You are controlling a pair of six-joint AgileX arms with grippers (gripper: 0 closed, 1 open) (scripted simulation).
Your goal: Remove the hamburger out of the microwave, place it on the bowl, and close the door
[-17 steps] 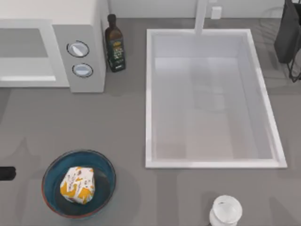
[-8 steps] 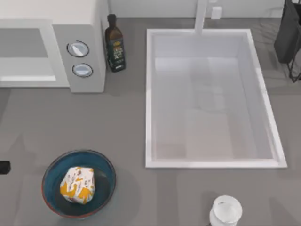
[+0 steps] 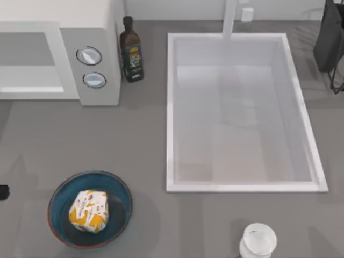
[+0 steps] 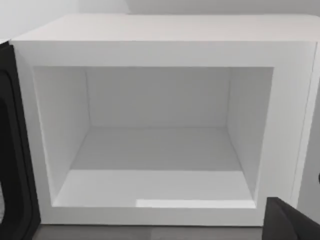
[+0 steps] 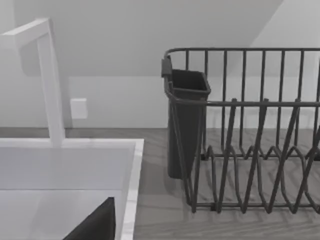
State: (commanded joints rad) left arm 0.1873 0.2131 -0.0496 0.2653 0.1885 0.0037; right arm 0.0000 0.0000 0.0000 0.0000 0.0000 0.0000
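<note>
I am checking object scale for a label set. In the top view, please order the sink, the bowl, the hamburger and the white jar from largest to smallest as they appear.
1. sink
2. bowl
3. hamburger and white jar: these look about alike, and the jar is cut by the picture's lower edge, so I do not rank them.

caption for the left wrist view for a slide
Microwave cavity empty, its dark-framed door swung open at one side.

A dark dish rack (image 5: 250, 135) stands beside the white sink (image 5: 65, 165), probably touching.
</note>
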